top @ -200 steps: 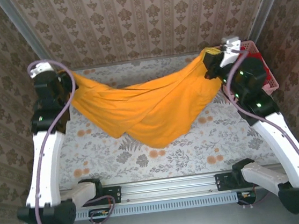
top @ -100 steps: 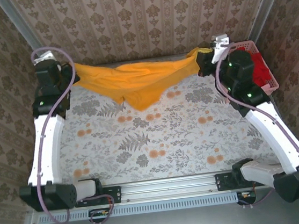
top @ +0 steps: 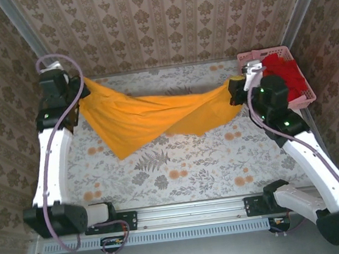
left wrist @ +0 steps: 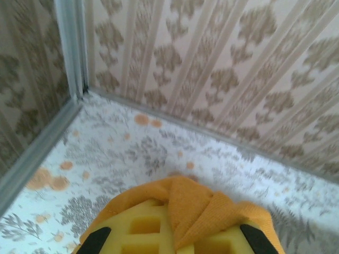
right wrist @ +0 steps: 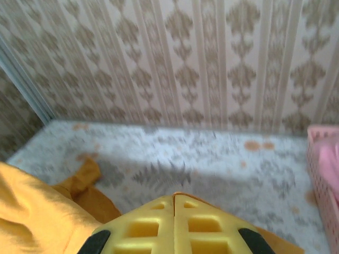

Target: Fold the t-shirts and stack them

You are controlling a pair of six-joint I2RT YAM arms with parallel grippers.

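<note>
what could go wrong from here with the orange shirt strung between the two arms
1. The orange-yellow t-shirt hangs bunched and twisted between the left pincer and right pincer; laid down like this it may land creased, not flat.
2. In the right wrist view little cloth shows between the closed pads, so that corner might slip free.
3. The right arm sits close to the pink basket holding red clothes; a wide swing could knock it.
</note>
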